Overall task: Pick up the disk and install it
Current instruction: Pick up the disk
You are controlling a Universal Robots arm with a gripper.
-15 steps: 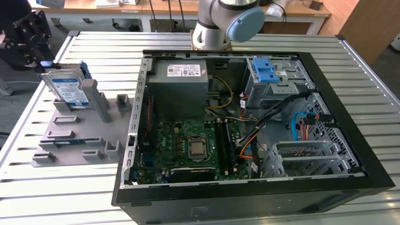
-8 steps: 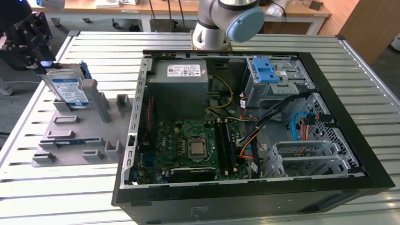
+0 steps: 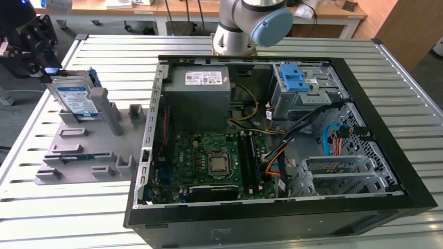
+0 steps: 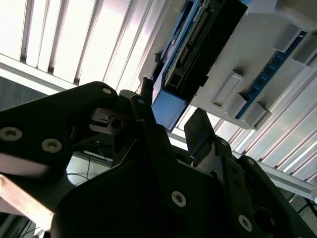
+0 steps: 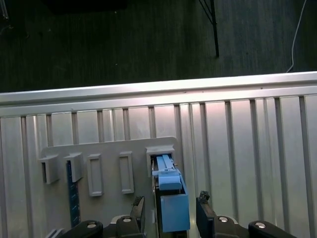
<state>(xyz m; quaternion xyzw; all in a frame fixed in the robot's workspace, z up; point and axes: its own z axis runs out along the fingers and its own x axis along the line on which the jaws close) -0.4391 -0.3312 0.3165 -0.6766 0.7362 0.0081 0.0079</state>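
The disk (image 3: 76, 99), a silver drive with a blue-and-white label in a blue bracket, stands on edge in a grey holder (image 3: 83, 150) at the exterior view's left. My black gripper (image 3: 47, 70) sits at the disk's far end. In the first wrist view the bracket's blue end (image 5: 173, 210) lies between the two fingertips (image 5: 139, 207), with a small gap on each side. The gripper (image 5: 171, 204) is open and straddles that end. The second wrist view shows the same blue end (image 4: 168, 110) between the gripper's (image 4: 171, 106) fingers.
An open black computer case (image 3: 277, 215) lies on the slatted metal table (image 3: 387, 67). Inside are a grey power-supply box (image 3: 197, 93), a motherboard (image 3: 215, 166), cables and a drive cage with a light-blue latch (image 3: 294, 78). The arm's base (image 3: 242, 26) stands behind the case.
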